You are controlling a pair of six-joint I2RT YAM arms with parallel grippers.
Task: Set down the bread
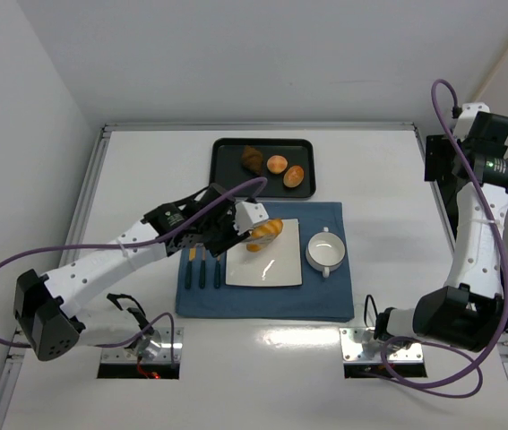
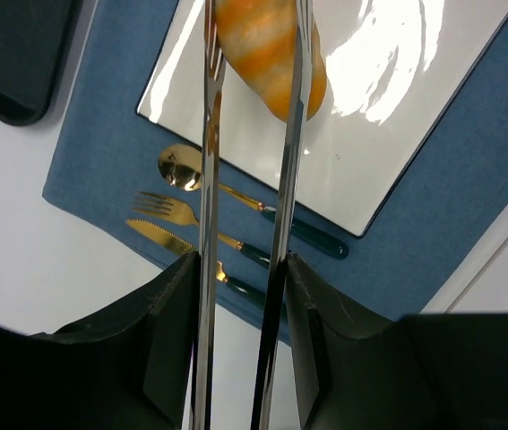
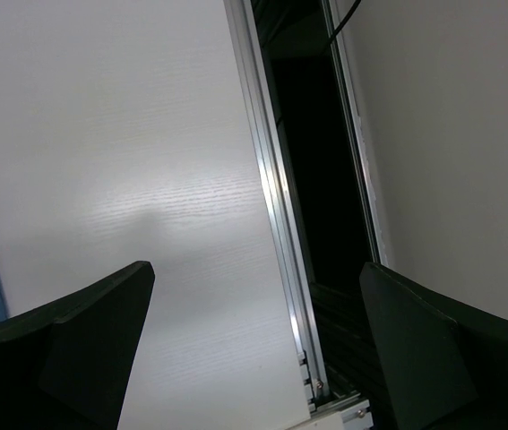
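The bread [image 1: 265,233] [image 2: 267,54], a golden-yellow ridged roll, hangs just above the far part of the white square plate [image 1: 267,269] [image 2: 397,116]. It is pinched between the tips of metal tongs [image 2: 289,179]. My left gripper [image 1: 236,228] [image 2: 240,269] is shut on the tongs' two arms, its black fingers [image 2: 177,313] pressing them from outside. My right gripper [image 1: 437,170] [image 3: 254,305] is raised at the table's far right edge, open, with nothing between its fingers.
The plate lies on a blue mat [image 1: 325,296] [image 2: 486,206], with a white bowl [image 1: 325,251] to its right and a gold spoon [image 2: 182,168], fork [image 2: 159,208] and knife [image 2: 159,235] to its left. Behind, a black tray [image 1: 227,170] holds a dark pastry [image 1: 253,159] and two round buns [image 1: 277,164].
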